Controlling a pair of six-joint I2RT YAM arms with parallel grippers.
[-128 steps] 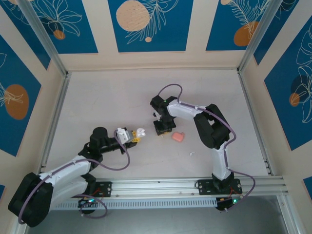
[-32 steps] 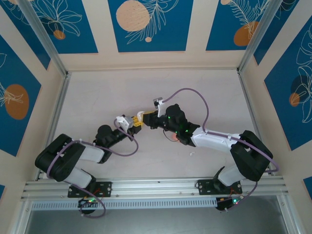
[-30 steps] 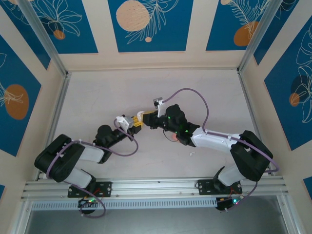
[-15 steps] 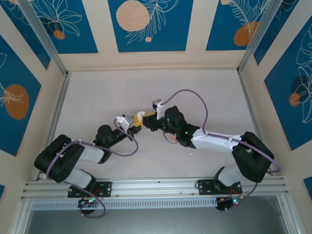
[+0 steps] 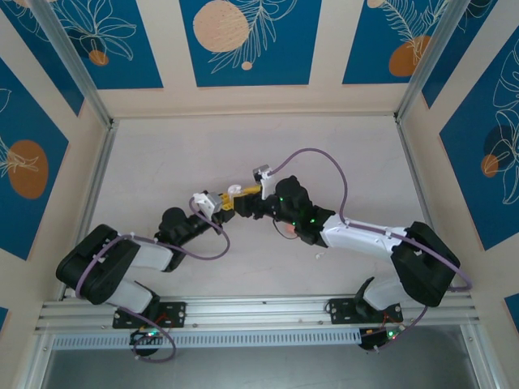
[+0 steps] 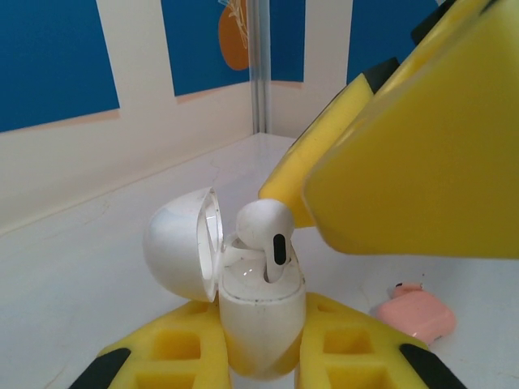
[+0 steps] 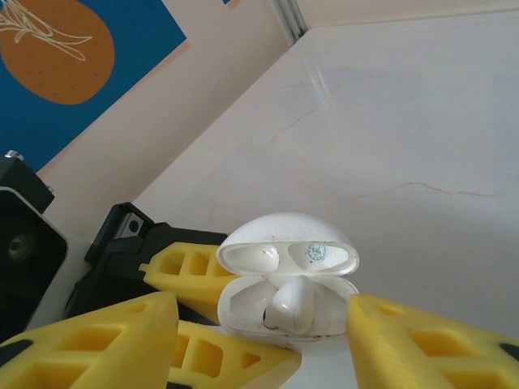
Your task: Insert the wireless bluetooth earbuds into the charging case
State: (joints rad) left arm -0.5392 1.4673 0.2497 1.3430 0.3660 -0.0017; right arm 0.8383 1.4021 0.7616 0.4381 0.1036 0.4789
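The left fingers (image 6: 180,350) are clamping narrowly on the lower half of the white charging case (image 6: 261,318), holding it upright above the bench (image 5: 178,162) with its lid (image 6: 182,254) swung open. That is likely so the sockets are facing the other arm. The case is sitting between the two sets of fingers, roughly mid-bench in the top view (image 5: 234,191).

One earbud (image 6: 268,232) is standing in the case with its stem down in a socket and its head riding above the rim, so it is probably not yet pressed fully home. From the right wrist the same earbud (image 7: 295,305) is lying inside the open shell (image 7: 285,285).

The right fingers (image 7: 107,340) are standing fairly wide, one to each side of the case and just in front of it, gripping nothing and touching neither case nor earbud.

A small pink box (image 6: 413,311) is lying on the bench beyond the case, well apart from it.
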